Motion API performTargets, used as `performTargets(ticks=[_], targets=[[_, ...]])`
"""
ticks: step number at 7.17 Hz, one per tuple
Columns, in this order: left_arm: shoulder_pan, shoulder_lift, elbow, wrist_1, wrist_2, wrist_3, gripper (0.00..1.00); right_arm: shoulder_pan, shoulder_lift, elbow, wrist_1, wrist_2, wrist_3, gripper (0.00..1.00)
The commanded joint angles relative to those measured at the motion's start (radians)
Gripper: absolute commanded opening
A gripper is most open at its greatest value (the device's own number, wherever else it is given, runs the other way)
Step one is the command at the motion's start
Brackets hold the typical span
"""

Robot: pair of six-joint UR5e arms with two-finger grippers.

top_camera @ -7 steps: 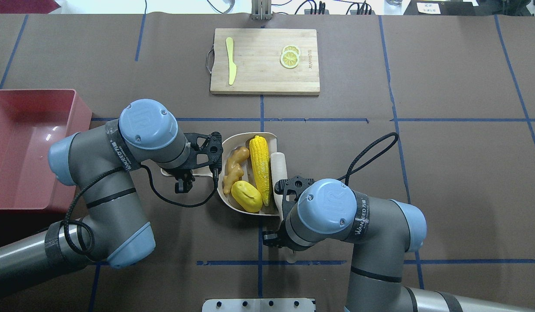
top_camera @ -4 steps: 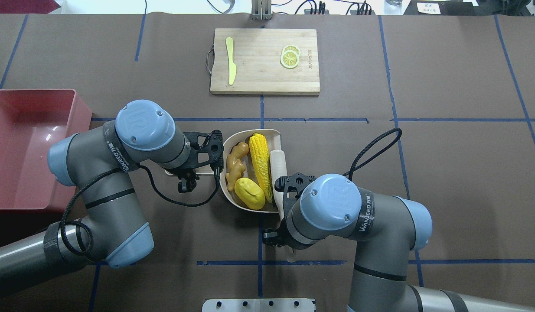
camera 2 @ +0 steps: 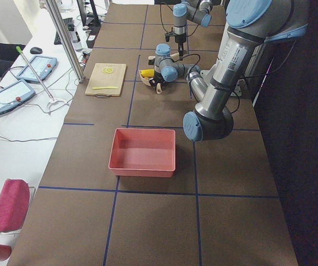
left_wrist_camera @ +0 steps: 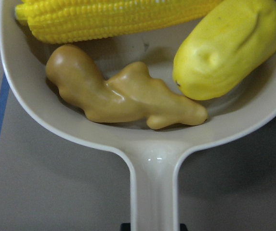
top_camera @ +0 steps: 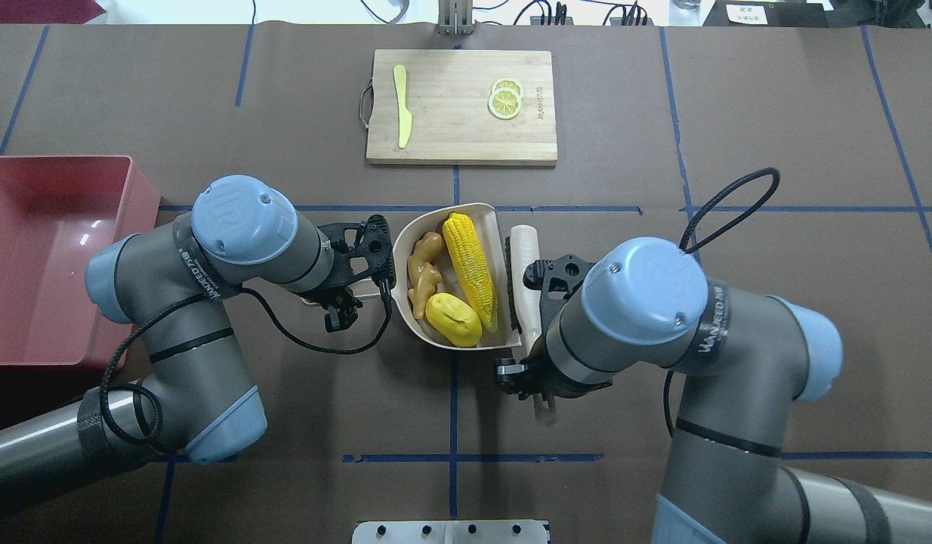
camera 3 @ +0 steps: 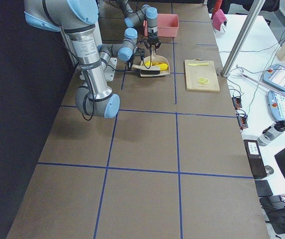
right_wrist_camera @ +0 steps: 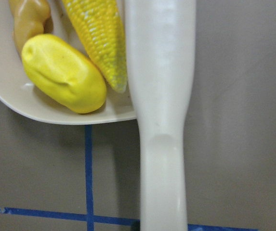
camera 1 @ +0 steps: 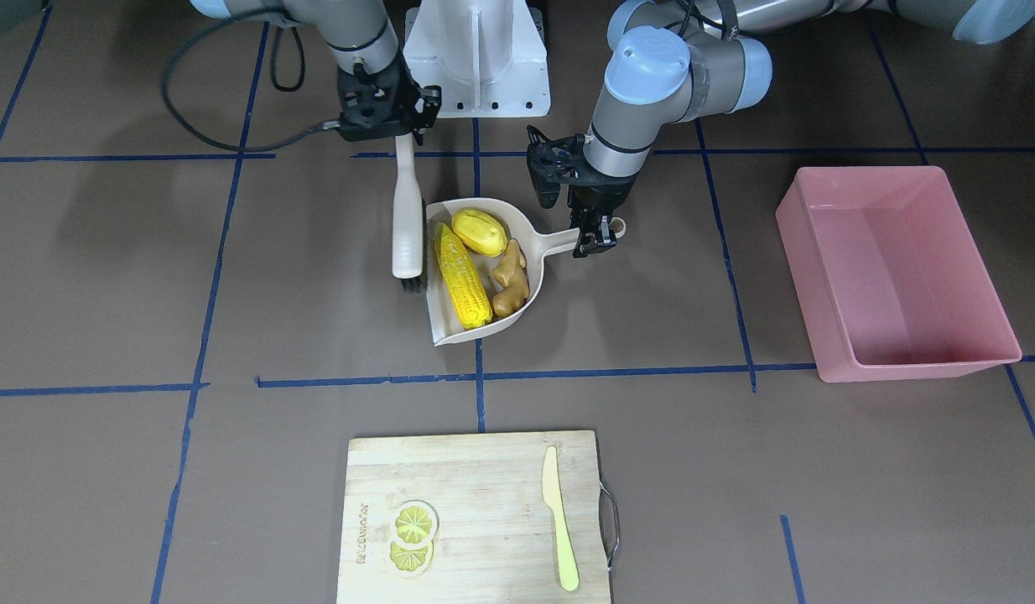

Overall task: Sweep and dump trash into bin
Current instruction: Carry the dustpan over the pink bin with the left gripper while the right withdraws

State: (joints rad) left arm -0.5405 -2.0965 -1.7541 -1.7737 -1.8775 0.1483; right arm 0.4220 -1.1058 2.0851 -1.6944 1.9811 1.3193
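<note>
The corn cob (top_camera: 470, 272), potato lump (top_camera: 452, 319) and ginger root (top_camera: 423, 273) all lie inside the beige dustpan (top_camera: 505, 338) at the table's middle. My left gripper (top_camera: 349, 291) is shut on the dustpan's handle (left_wrist_camera: 154, 192). My right gripper (camera 1: 400, 138) is shut on the handle of the white brush (camera 1: 407, 201), which lies just beside the pan's open edge. The pink bin (top_camera: 43, 257) stands empty at the table's left end, apart from the pan, and shows in the front view (camera 1: 895, 277).
A wooden cutting board (top_camera: 461, 128) with a pale knife (top_camera: 402, 106) and lemon slices (top_camera: 505, 98) lies on the far side. The robot's base plate (camera 1: 475, 59) is in front of the pan. Bare table separates the pan from the bin.
The dustpan with its three pieces has shifted toward the far side and slightly right. My right arm has swung right, carrying the brush a little off the pan's edge.
</note>
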Motion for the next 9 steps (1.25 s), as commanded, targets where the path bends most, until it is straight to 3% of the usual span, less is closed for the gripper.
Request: performTargets(ticks=[1,3,5,8,9], targets=[[-0.027,0.003,-0.016,-0.036,-0.005,-0.042,0.19,0.105,-0.082,0.146,-0.109,0.008,-0.002,0.0],[-0.138,0.021,-0.03,-0.03,-0.142,-0.041,0.19,0.204,-0.182,0.184,-0.11,0.01,-0.04,0.0],[-0.249,0.12,-0.14,-0.027,-0.189,-0.038,0.2,0.234,-0.259,0.179,-0.103,0.007,-0.168,0.0],[-0.454,0.274,-0.221,-0.029,-0.32,-0.003,0.25,0.241,-0.272,0.17,-0.102,-0.001,-0.21,0.0],[-0.548,0.35,-0.232,-0.027,-0.407,0.075,0.25,0.242,-0.272,0.167,-0.102,-0.002,-0.212,0.0]])
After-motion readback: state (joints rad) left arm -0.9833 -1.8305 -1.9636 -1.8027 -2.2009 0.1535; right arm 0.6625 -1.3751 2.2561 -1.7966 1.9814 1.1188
